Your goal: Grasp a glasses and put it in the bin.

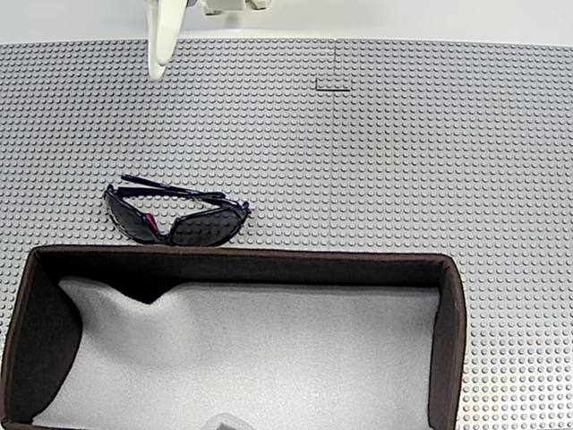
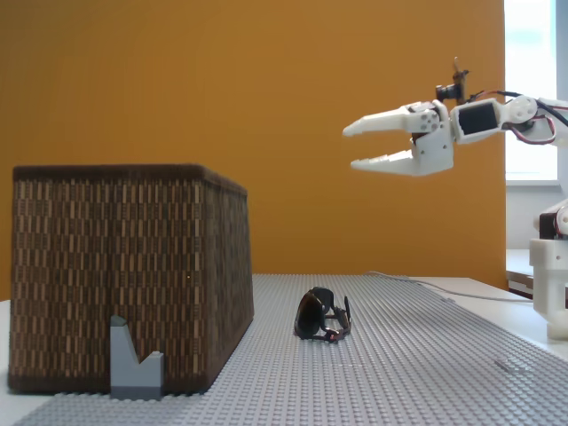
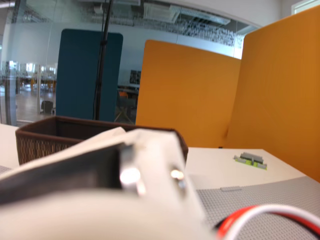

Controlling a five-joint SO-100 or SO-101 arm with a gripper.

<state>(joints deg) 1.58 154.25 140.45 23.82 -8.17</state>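
The glasses (image 1: 175,215) lie folded on the grey studded mat just behind the bin's far wall, toward the left in a fixed view; black frame, dark lenses, a magenta nose pad showing. From the side the glasses (image 2: 323,316) rest on the mat to the right of the bin (image 2: 124,275). The bin (image 1: 448,313) is a wide brown box with white foam inside. My white gripper (image 2: 351,147) hangs high above the mat, open and holding nothing, well above and right of the glasses. Its fingers (image 1: 166,36) show at the top edge of the mat.
A small grey block (image 2: 135,359) stands against the bin's front corner. An orange partition rises behind the mat. The arm's base (image 2: 555,275) stands at the right edge. In the wrist view the bin (image 3: 45,140) sits ahead, with a small grey part (image 3: 250,160) on the table.
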